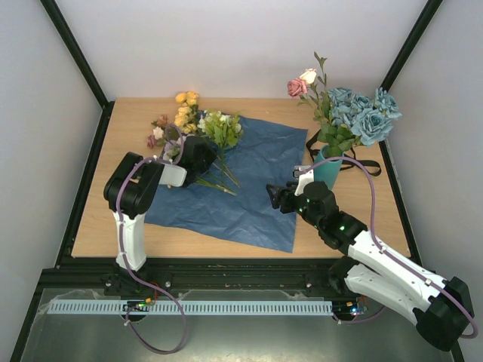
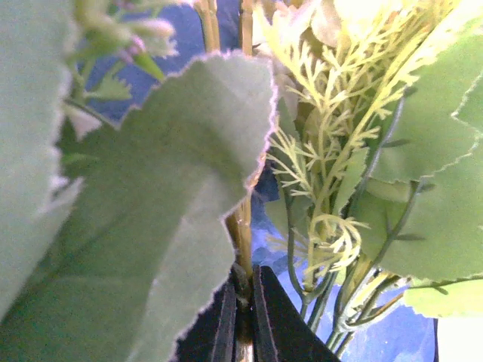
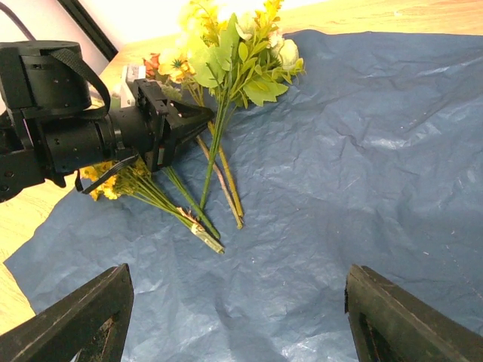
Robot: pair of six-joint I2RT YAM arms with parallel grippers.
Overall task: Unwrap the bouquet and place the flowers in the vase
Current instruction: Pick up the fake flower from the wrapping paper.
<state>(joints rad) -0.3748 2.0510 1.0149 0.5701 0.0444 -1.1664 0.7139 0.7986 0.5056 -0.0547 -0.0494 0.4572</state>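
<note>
– Starting at the near edge, why does the right claw (image 1: 277, 194) hang over the blue paper (image 1: 264, 188) with its jaws wide apart and nothing between them?

– Waiting its turn, I would say. It sits just beside the vase (image 1: 328, 172), well placed to receive or steady whatever comes next.

– And the left claw (image 2: 243, 290)?

– Closed on a single yellowish stem (image 2: 243, 226), high up near the flower heads. Gripping there would leave the bloom free and the stem long enough to drop into the tube.

– Where are the flowers (image 1: 204, 124) now?

– Split. One loose group lies on the opened paper's far-left corner, spilling onto the surface (image 1: 136, 121). The blue roses (image 1: 362, 113), with a pink and a cream bloom, already stand in the vase at the far right.

– What can't you make out?

– Leaves fill the left wrist view, so which bloom tops the gripped stem is hidden. The vase's mouth is buried in foliage, and the black ribbon (image 1: 370, 167) shows only partly behind it.
</note>
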